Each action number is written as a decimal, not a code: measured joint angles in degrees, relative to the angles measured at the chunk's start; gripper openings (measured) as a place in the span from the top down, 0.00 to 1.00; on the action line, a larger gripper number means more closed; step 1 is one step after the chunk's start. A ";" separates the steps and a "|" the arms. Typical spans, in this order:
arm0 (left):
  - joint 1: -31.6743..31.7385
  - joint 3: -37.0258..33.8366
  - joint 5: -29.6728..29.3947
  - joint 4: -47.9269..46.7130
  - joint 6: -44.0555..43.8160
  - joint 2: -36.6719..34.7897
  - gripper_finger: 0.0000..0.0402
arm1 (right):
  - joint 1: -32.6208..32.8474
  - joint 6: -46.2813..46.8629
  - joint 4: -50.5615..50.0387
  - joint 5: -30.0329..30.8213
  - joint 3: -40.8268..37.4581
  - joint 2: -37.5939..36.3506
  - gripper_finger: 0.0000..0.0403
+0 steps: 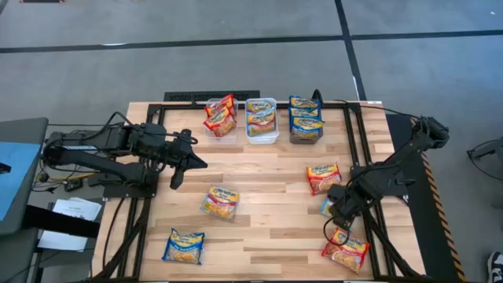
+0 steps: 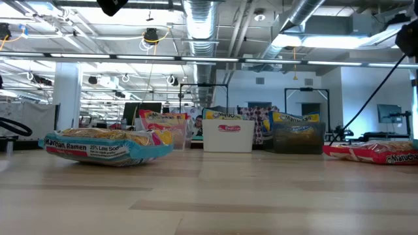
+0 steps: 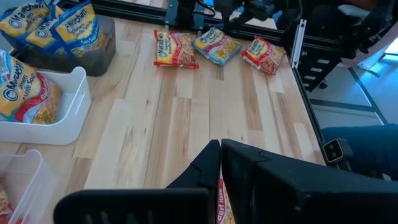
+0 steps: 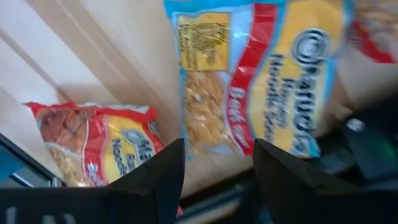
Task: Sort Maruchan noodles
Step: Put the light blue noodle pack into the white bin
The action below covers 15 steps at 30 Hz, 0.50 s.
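The left gripper (image 1: 179, 163) is held over the table's left half, fingers seemingly closed; the right gripper (image 1: 341, 211) is lowered, fingers parted.

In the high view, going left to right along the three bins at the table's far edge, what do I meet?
Clear bin with red packets → white bin with a light blue packet → dark bin with blue packets.

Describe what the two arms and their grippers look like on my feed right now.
Both arms are matte black, built of jointed tubular links. The left arm carries loose black cables near its base, and its gripper ends in two black, angular, tapering fingers. The right gripper looks the same; its fingers show as broad, flat, dark wedges in its wrist view. No markings are legible.
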 joint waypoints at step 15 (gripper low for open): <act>0.00 0.00 0.02 0.02 0.12 0.00 1.00 | 2.47 6.03 12.49 3.00 -11.02 0.99 0.47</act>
